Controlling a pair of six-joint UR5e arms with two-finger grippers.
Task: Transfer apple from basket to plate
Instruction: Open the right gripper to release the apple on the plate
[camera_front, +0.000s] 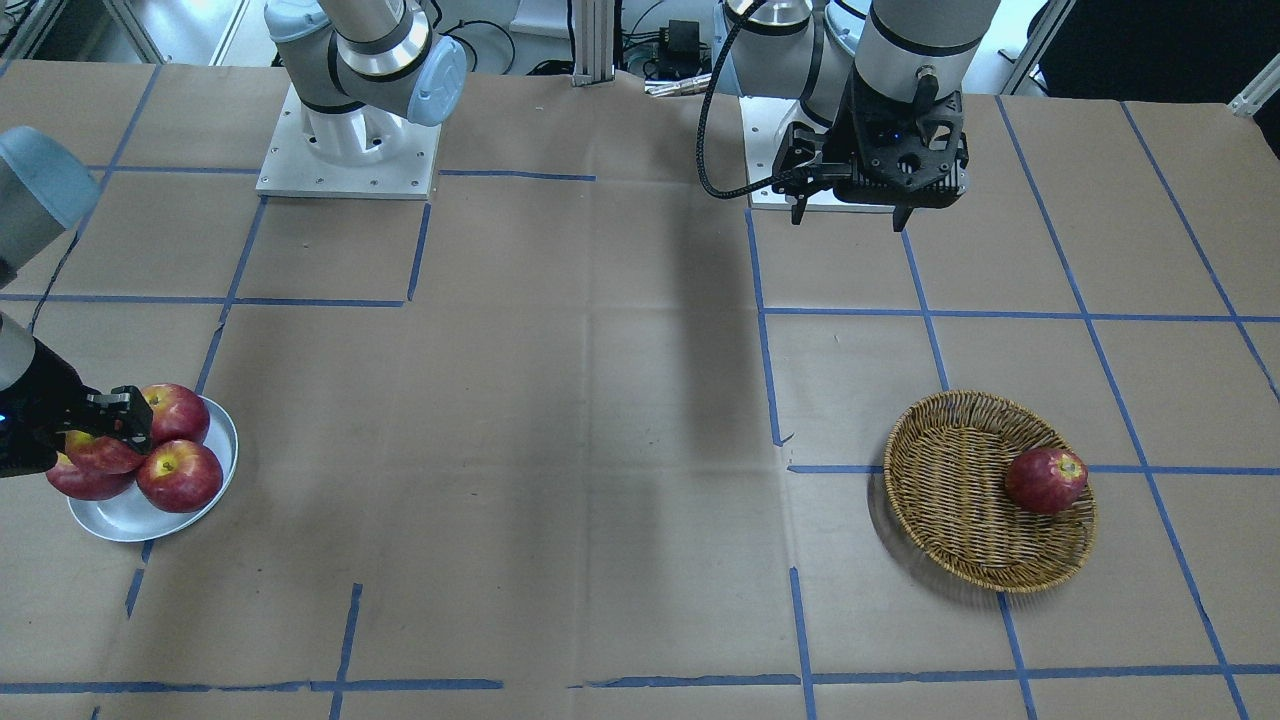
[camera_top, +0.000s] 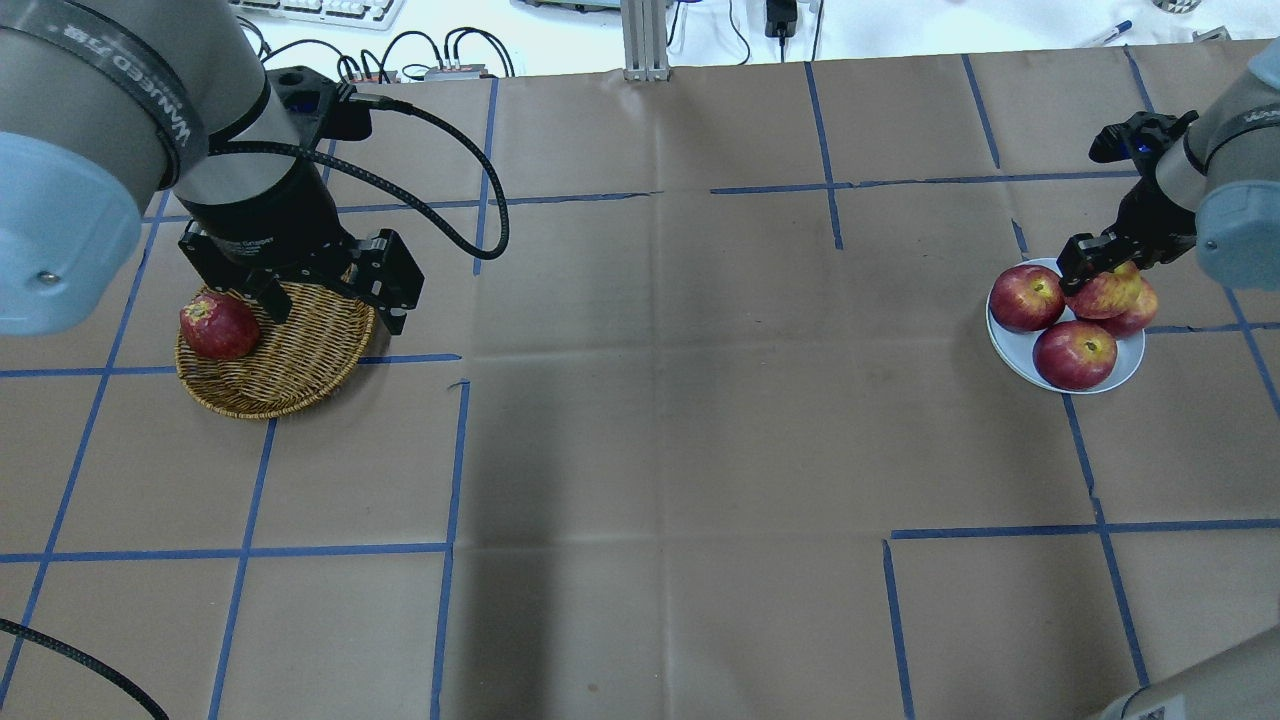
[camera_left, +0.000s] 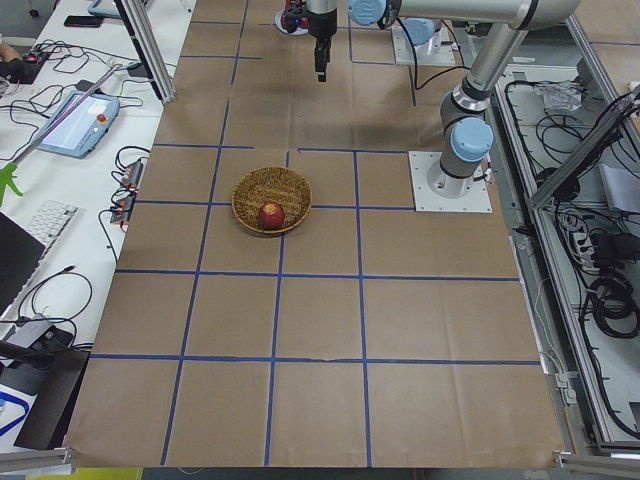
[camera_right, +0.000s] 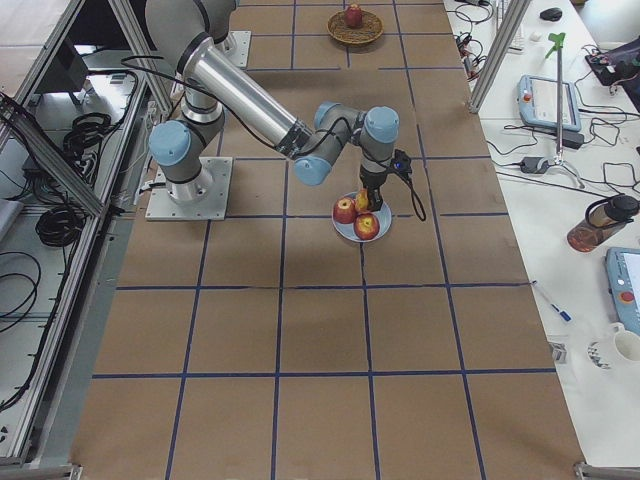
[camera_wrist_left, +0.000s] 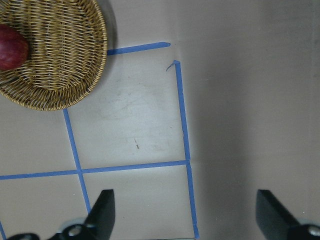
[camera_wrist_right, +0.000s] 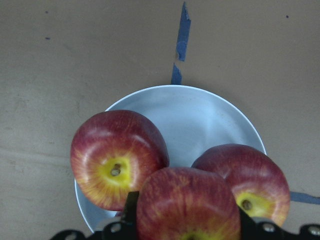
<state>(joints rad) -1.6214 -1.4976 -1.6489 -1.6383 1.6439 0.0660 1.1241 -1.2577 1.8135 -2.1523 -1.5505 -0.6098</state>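
Note:
The pinkish-red streaked apple (camera_wrist_right: 187, 205) sits between the fingers of my right gripper (camera_top: 1095, 265), which is opening. It is low over the pale plate (camera_wrist_right: 200, 115), close against the apples lying there; it also shows in the overhead view (camera_top: 1105, 293) and the front view (camera_front: 100, 452). The wicker basket (camera_top: 300, 360) lies at the other end of the table with one dark red apple (camera_top: 218, 326) in it. My left gripper (camera_top: 333, 310) is open and empty, high above the basket's inner edge, and the left wrist view (camera_wrist_left: 186, 215) shows its spread fingers.
Three darker red apples lie on the plate (camera_front: 120, 520), two of them in the right wrist view (camera_wrist_right: 115, 157) (camera_wrist_right: 250, 180). Brown paper with blue tape lines covers the table. The arm bases (camera_front: 345, 150) stand at the robot's side of the table.

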